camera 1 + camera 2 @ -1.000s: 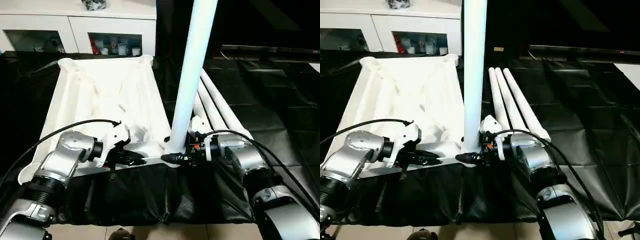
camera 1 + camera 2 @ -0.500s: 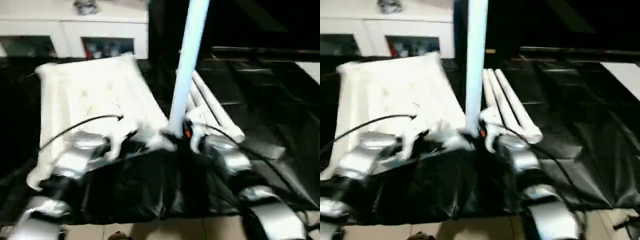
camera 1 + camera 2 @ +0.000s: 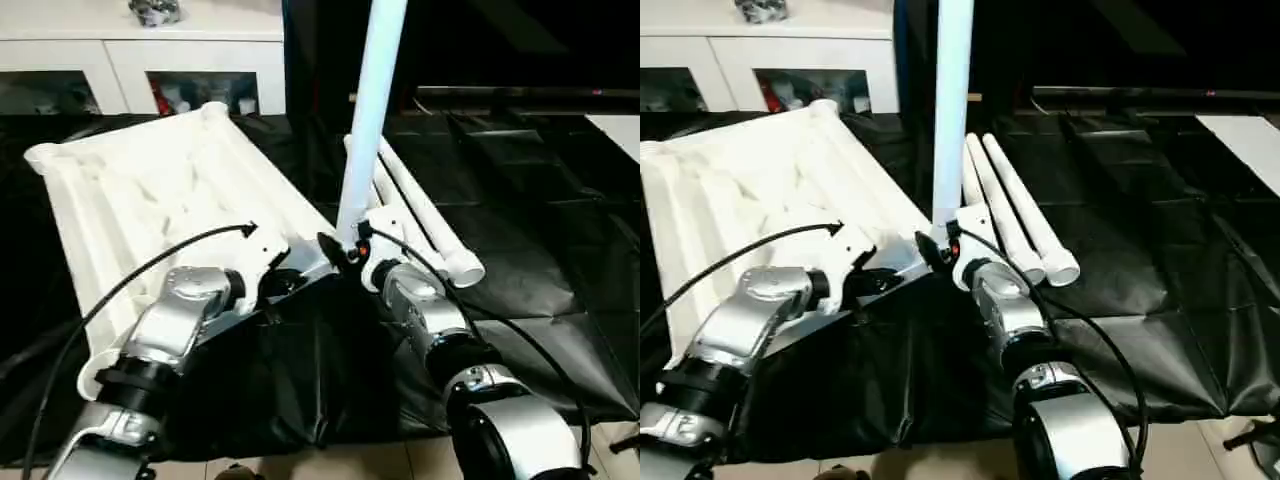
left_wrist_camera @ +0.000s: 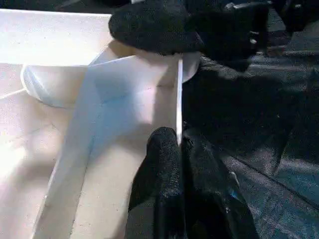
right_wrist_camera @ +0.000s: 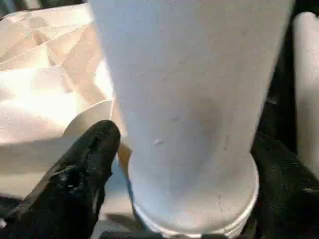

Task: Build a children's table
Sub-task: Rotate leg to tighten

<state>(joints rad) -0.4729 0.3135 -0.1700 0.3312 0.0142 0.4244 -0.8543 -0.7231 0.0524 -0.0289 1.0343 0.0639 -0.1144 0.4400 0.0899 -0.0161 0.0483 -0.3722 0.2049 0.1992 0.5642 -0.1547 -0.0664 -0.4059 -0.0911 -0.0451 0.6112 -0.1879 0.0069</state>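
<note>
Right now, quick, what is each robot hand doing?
Left gripper: shut on the tabletop rim.
Right gripper: fingers either side of the upright leg; a grip cannot be told.

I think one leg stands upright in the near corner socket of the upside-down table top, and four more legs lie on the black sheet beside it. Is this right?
Not quite. The upright leg does stand in the near corner of the table top, but three spare legs, not four, lie on the black sheet. The right eye view shows their three ends side by side.
</note>
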